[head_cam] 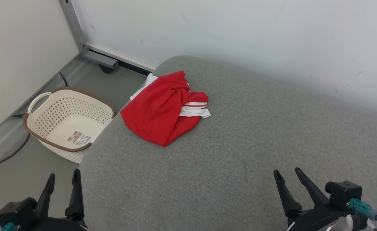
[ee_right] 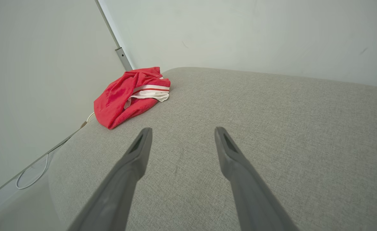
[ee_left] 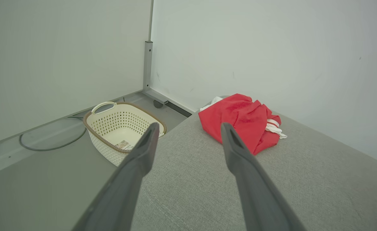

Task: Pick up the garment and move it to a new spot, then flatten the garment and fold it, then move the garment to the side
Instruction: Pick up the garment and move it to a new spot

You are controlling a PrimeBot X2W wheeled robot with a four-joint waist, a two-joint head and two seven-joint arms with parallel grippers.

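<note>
A crumpled red garment (head_cam: 163, 109) with white and red striped trim lies bunched at the far left edge of a grey upholstered surface (head_cam: 239, 154). The left wrist view has the garment (ee_left: 239, 120) ahead and slightly right, and the right wrist view has the garment (ee_right: 124, 96) far off to the upper left. My left gripper (head_cam: 63, 181) stands open at the lower left, beside the surface's near-left corner, with nothing between its fingers. At the lower right my right gripper (head_cam: 288, 176) is open and empty over the surface's near part. Both are well short of the garment.
A cream perforated basket (head_cam: 68, 120) with a brown rim sits on the floor left of the surface, holding nothing but a label. White walls close the back and left, with a metal frame post (head_cam: 76, 32) at the corner. A dark cable (head_cam: 5, 155) lies on the floor.
</note>
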